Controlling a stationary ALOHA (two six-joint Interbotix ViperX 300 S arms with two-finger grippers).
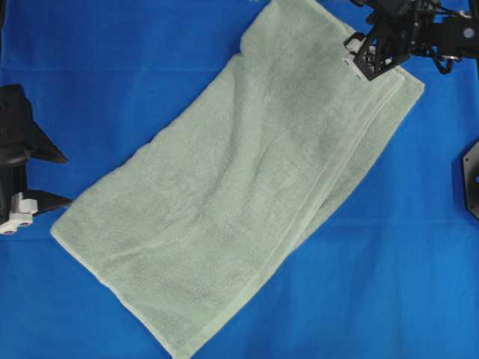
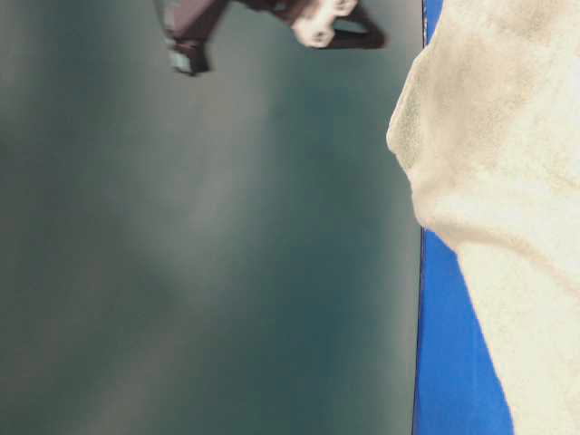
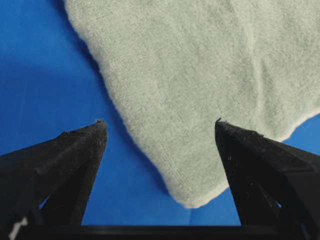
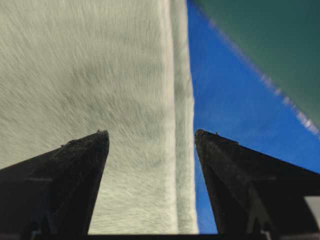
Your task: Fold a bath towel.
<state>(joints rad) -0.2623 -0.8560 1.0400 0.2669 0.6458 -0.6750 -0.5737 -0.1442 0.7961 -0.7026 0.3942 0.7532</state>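
With the bath towel [image 1: 232,202] lying diagonally across the blue desk [image 1: 404,284] and both the left claw [image 3: 157,125] and right claw [image 4: 150,135] spread empty, either could pinch only one layer (the far edge looks doubled), skewing the fold.

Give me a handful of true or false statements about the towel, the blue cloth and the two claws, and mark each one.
1. The bath towel lies diagonally on the blue cloth. True.
2. The left claw is clamped on a towel corner. False: its jaws stand open, with the corner lying between them, ungripped.
3. The right claw is open over the towel's hemmed edge. True.
4. The towel is rolled into a tight cylinder. False: it lies spread flat, with layered edges along one long side.
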